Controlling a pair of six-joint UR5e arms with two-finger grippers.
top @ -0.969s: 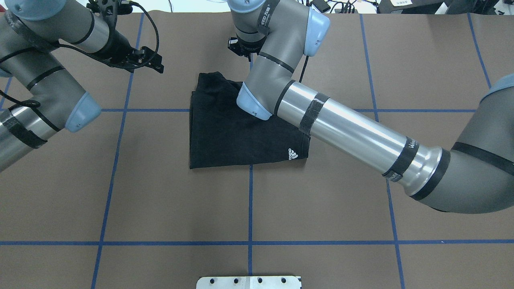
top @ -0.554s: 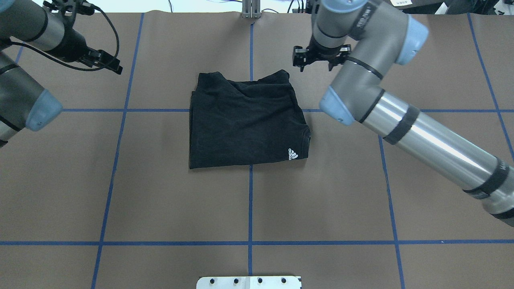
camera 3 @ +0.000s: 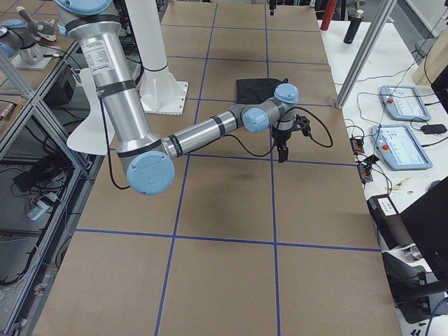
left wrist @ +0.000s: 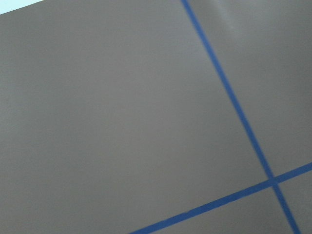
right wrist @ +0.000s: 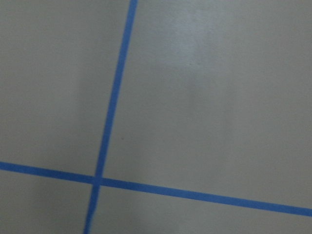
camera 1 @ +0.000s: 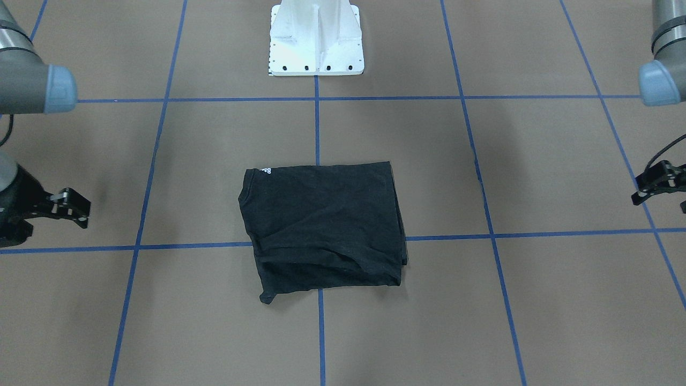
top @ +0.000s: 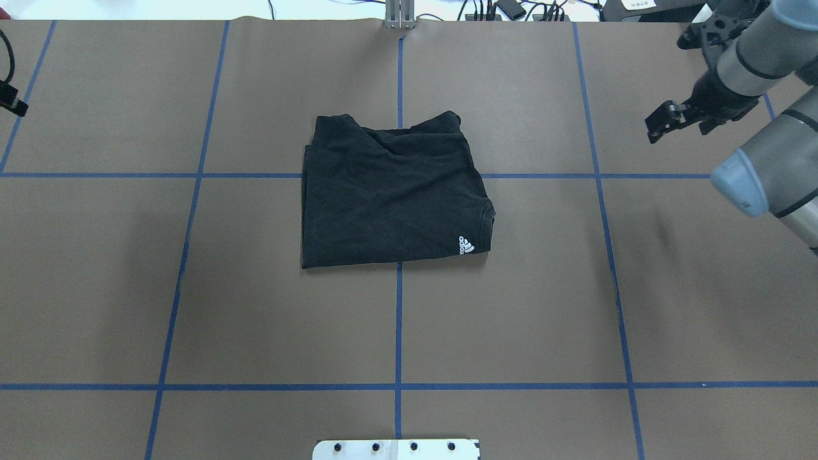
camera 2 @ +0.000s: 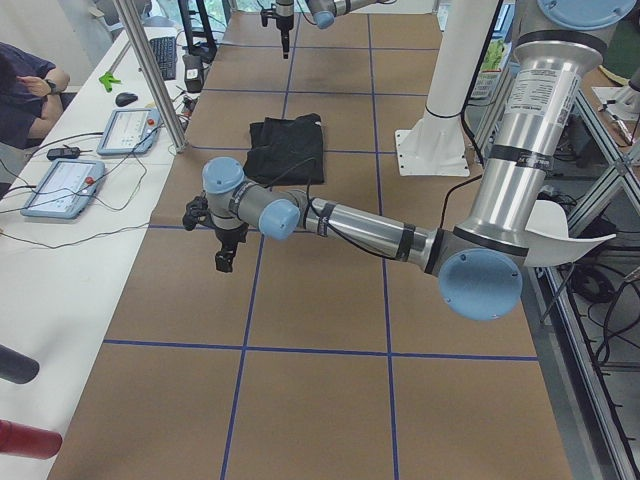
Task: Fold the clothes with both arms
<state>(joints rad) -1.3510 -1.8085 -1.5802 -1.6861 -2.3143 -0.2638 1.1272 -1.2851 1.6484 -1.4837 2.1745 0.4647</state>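
1. Brown covering spreads over the one table (top: 192,306), crossed by blue tape lines (top: 399,319). Both wrist views show only that surface and one tape crossing each.
2. Nearest the robot stands one white pedestal base (camera 1: 316,37).
3. Beyond it, at the table's middle, lies one black T-shirt (top: 390,198). It is folded into a rough rectangle over a tape crossing. One small white logo (top: 466,245) sits at its near right corner, and nothing touches the shirt.
4. Two arms flank the shirt, both well apart from it: the right arm (top: 767,160) and the left arm (camera 2: 360,225).
5. There are two grippers. The right gripper (top: 676,130) hovers over bare table with its fingers spread and empty. The left gripper (camera 1: 660,199) is partly cut off by the view's edge, and its fingers look parted with nothing between them.
6. Farthest off, a side bench carries two control tablets (camera 2: 60,185), with one person (camera 2: 25,90) beside them.
7. Since 0.6 s ago, both arms have swung outward. The right gripper has left the shirt's far right corner, the left arm has almost left the overhead view, and the shirt has not moved.
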